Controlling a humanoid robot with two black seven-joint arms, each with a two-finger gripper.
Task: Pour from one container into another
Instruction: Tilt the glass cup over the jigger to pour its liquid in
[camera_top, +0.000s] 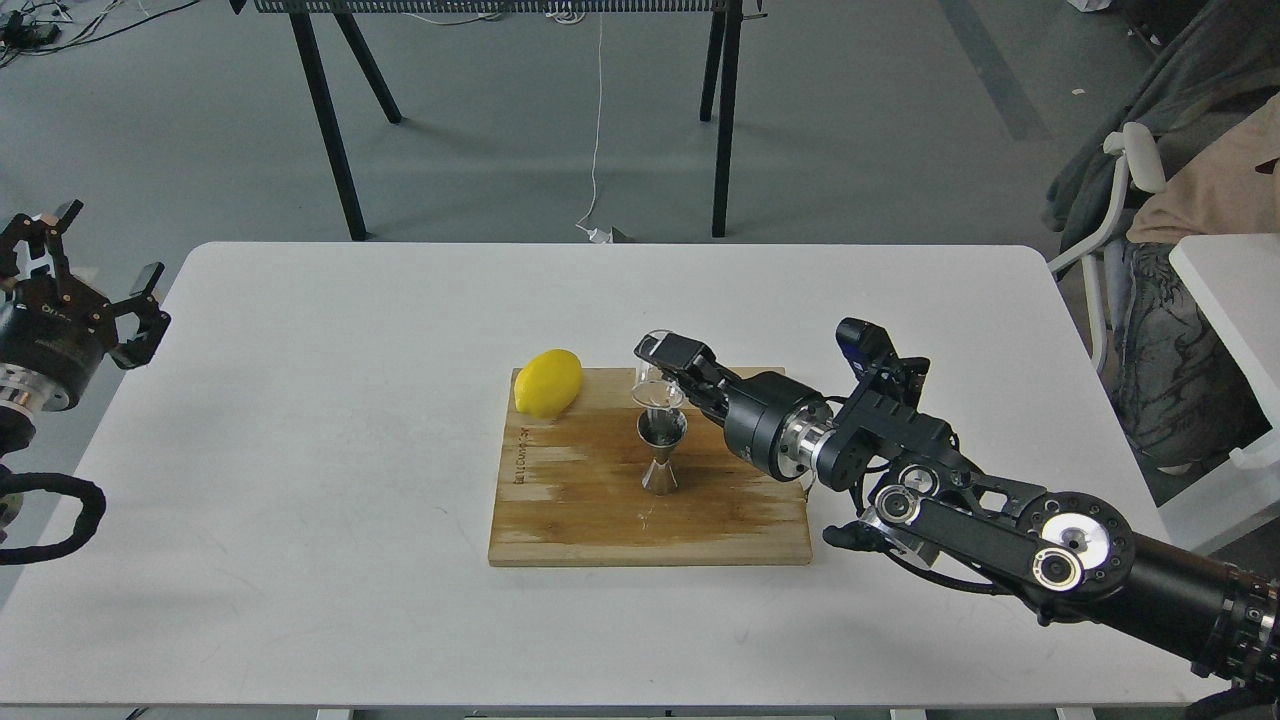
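The small clear glass cup (655, 383) hangs just above the steel hourglass jigger (661, 452), which stands upright in the middle of the wooden cutting board (580, 510). My right gripper (662, 372) reaches in from the right and is shut on the glass cup, holding it over the jigger's open top. The cup's tilt is hard to judge through the clear glass. My left gripper (95, 270) is off the table's left edge, open, with nothing between its fingers.
A yellow lemon (548, 382) lies at the board's far left corner. The board rests on a white table (300, 450). Black table legs stand behind, and a chair with clothes (1180, 200) and another white table sit at the right.
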